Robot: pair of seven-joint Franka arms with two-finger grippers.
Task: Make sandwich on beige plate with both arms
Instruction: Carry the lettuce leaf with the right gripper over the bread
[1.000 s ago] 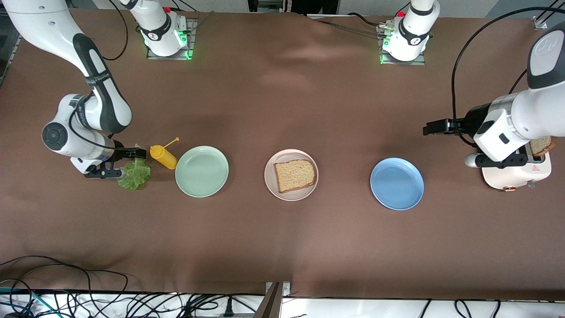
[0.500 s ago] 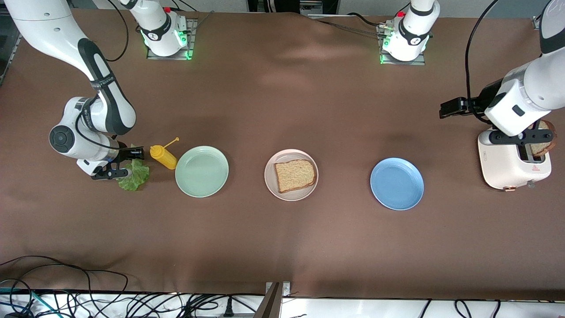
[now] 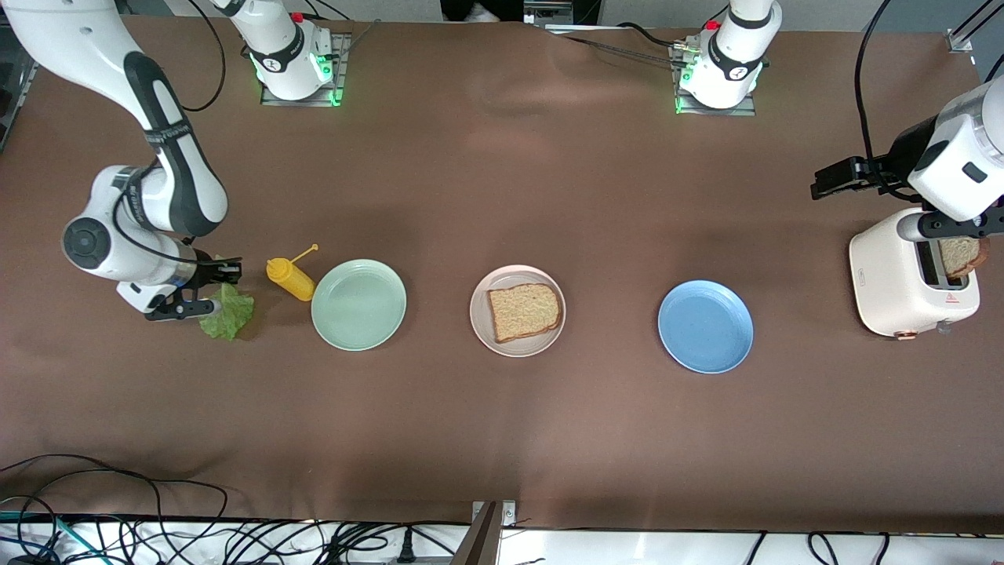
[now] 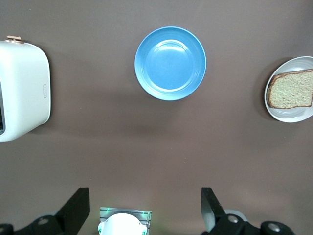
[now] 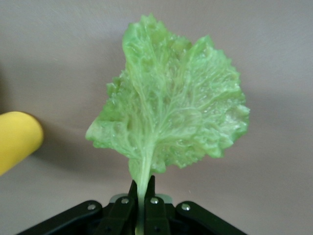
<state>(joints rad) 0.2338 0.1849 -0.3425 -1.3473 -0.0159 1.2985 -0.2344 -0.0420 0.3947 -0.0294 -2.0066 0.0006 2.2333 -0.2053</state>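
The right claw (image 5: 142, 196) has just pinched the lettuce leaf (image 3: 226, 312) by its stem near the desk's right-arm end. The left claw (image 4: 145, 211) is wide open above the toaster (image 3: 914, 276). The lettuce can go on the bread slice (image 3: 524, 311) next.

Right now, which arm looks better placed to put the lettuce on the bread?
The right arm. Its pincer is shut on the stem of the lettuce leaf, beside the yellow bottle. The left pincer is open and empty, up by the toaster, away from the bread slice on the beige plate.
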